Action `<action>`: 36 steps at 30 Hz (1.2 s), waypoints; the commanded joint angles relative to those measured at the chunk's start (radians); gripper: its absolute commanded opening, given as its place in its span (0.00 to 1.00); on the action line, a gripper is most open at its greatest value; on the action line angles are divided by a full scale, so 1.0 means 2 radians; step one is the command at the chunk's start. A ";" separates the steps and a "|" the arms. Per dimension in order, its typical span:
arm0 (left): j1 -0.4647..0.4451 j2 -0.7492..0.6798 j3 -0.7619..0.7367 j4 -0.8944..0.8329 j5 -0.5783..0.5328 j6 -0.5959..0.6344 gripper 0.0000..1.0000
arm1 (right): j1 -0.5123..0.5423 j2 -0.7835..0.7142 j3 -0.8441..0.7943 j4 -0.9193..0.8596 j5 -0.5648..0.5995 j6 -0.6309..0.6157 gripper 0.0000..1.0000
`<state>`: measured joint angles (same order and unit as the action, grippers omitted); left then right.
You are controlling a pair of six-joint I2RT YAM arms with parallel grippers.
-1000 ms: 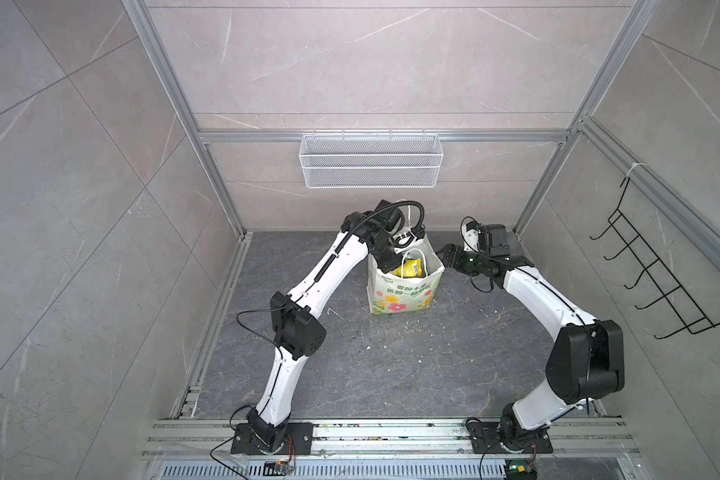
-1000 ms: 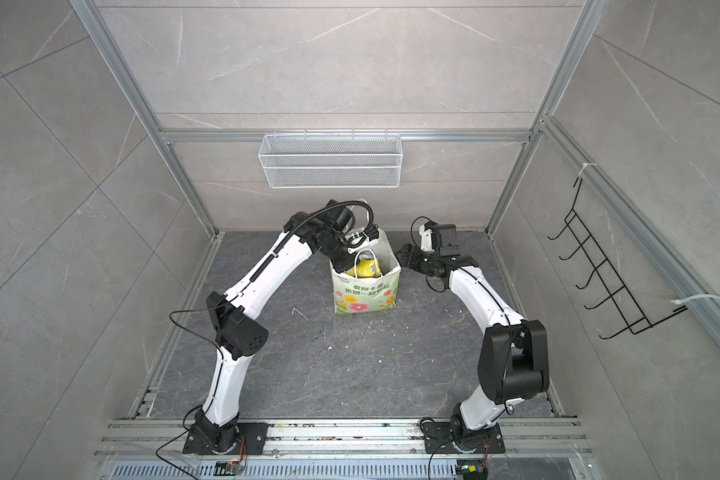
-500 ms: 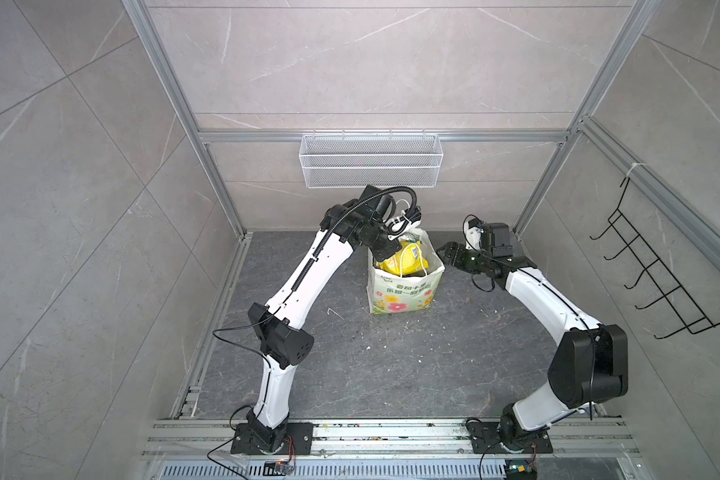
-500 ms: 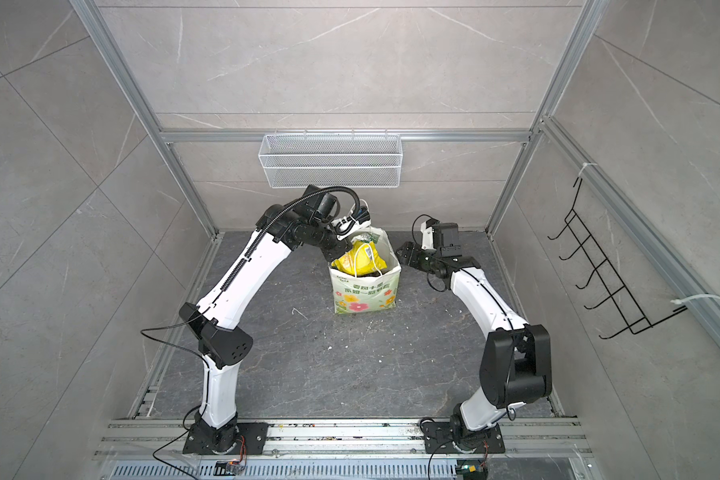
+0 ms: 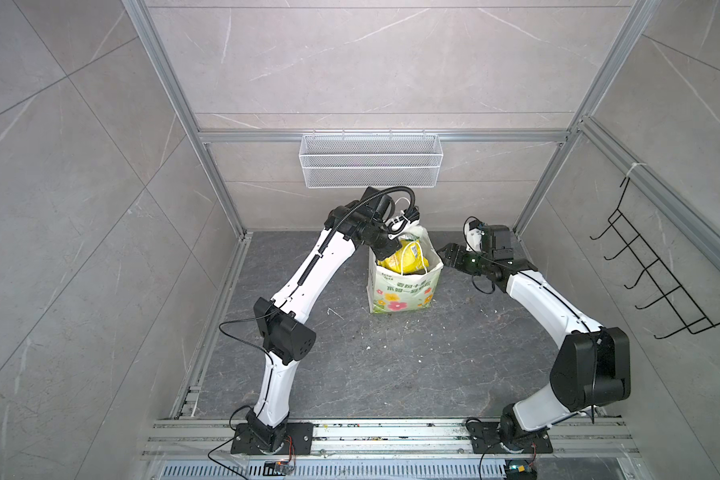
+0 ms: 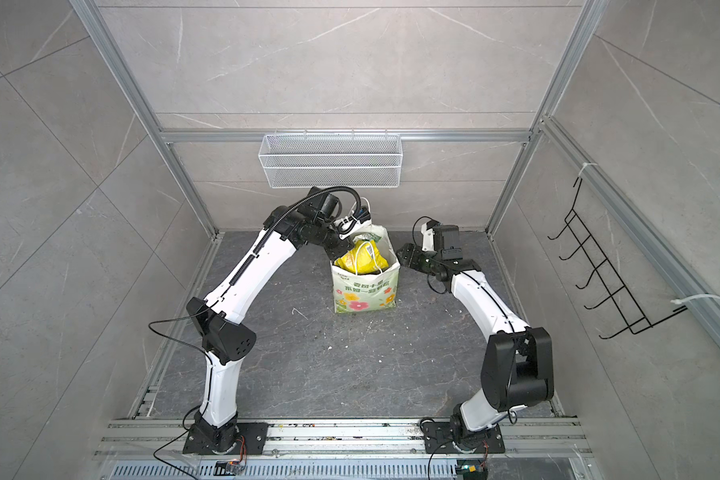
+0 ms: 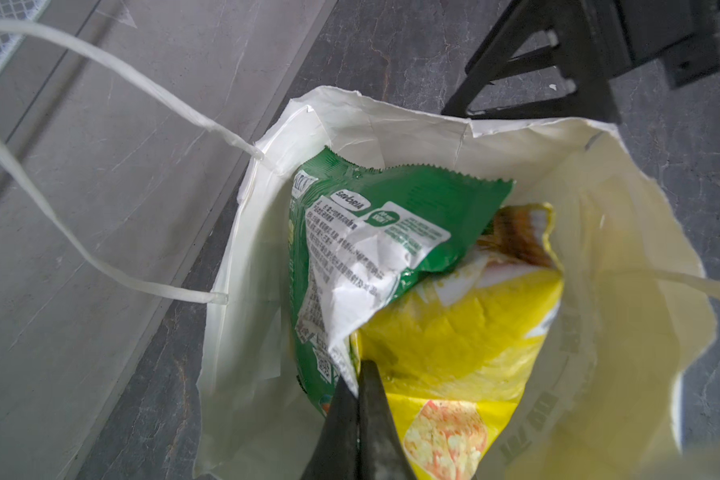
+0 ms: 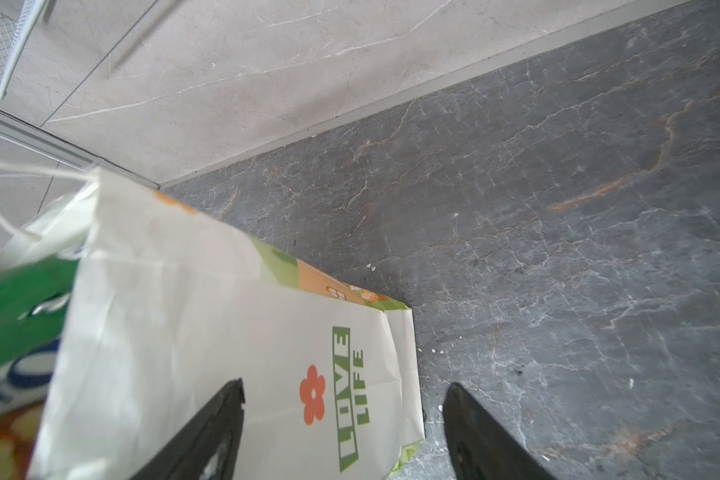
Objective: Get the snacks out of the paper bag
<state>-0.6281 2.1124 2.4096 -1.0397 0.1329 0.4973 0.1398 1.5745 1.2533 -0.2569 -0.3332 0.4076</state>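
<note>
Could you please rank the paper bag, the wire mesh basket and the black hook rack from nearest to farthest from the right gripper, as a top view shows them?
1. paper bag: standing mid-floor, right beside the open right gripper.
2. wire mesh basket: hung up on the back wall.
3. black hook rack: out on the right-hand side wall.
</note>
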 commanded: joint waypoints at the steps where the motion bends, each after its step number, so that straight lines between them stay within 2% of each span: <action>1: 0.010 0.013 0.003 0.055 0.004 -0.008 0.05 | 0.002 0.002 -0.001 0.009 -0.001 0.005 0.77; 3: 0.011 0.019 -0.001 0.062 0.011 -0.007 0.08 | 0.001 0.003 0.000 0.009 -0.001 0.004 0.77; 6: 0.011 0.032 0.006 0.059 0.015 -0.003 0.04 | 0.001 0.002 0.002 0.007 -0.002 0.002 0.77; 8: 0.011 0.035 0.010 0.059 0.019 -0.005 0.12 | 0.001 0.001 0.003 0.003 -0.001 0.000 0.77; 10: 0.011 0.033 0.009 0.060 0.026 -0.005 0.14 | 0.001 0.000 0.002 0.000 0.001 -0.002 0.77; 13: 0.011 0.030 0.009 0.060 0.028 -0.002 0.23 | 0.001 0.000 0.001 -0.001 0.004 -0.003 0.77; 15: 0.011 0.028 0.008 0.058 0.032 0.001 0.24 | 0.001 0.001 0.000 -0.001 0.003 -0.002 0.77; 17: 0.011 0.028 0.007 0.059 0.033 0.002 0.31 | 0.001 0.002 0.000 0.000 0.001 0.000 0.77; 21: 0.011 0.030 -0.001 0.060 0.032 0.004 0.29 | 0.002 0.000 -0.001 0.002 0.001 0.002 0.78; 23: 0.010 0.031 -0.001 0.058 0.034 0.004 0.46 | 0.001 -0.003 -0.001 0.000 0.002 0.001 0.77; 25: 0.010 0.029 -0.005 0.062 0.042 0.001 0.46 | 0.002 -0.006 -0.004 -0.001 0.004 0.000 0.77; 27: 0.010 0.031 -0.006 0.066 0.045 -0.001 0.54 | 0.002 -0.008 -0.007 -0.002 0.007 -0.001 0.77; 35: 0.009 0.050 -0.009 0.075 0.073 -0.007 0.54 | 0.001 -0.012 -0.012 0.000 0.007 0.001 0.78; 36: 0.009 0.054 -0.009 0.074 0.073 -0.008 0.52 | 0.001 -0.012 -0.012 0.000 0.007 0.002 0.78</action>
<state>-0.6117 2.1937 2.3947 -0.9283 0.2440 0.4969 0.1398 1.5753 1.2469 -0.2569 -0.3325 0.4076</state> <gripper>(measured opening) 0.529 0.776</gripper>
